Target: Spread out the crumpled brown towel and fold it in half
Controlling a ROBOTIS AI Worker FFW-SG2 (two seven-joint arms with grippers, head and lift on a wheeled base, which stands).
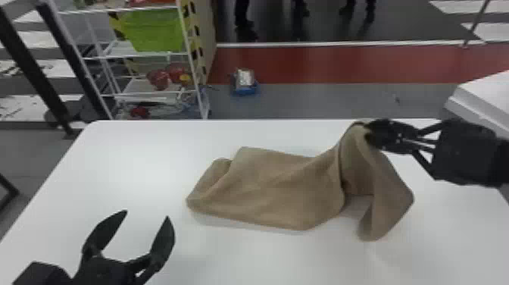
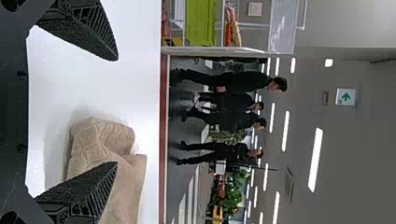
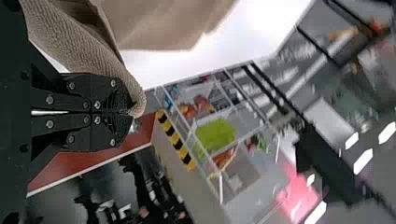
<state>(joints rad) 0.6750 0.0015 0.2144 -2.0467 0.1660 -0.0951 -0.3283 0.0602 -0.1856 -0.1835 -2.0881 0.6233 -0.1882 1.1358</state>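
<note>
The brown towel [image 1: 272, 185] lies crumpled across the middle of the white table, its right part lifted and draped down in a fold. At that raised edge my right gripper [image 1: 369, 132] is shut on the cloth. In the right wrist view the towel [image 3: 79, 46] runs into the closed tips of my right gripper [image 3: 130, 112]. My left gripper [image 1: 147, 214] stands open at the front left, apart from the towel. In the left wrist view my left gripper [image 2: 116, 112] has its fingers wide apart, with the towel [image 2: 128, 186] beyond one of them.
The white table [image 1: 125, 159] extends around the towel. Behind it at the left stands a white shelf rack [image 1: 193, 68] with a green bin [image 1: 155, 30]. A white surface [image 1: 486, 94] is at the right edge, and a small blue item [image 1: 245, 81] is on the floor behind.
</note>
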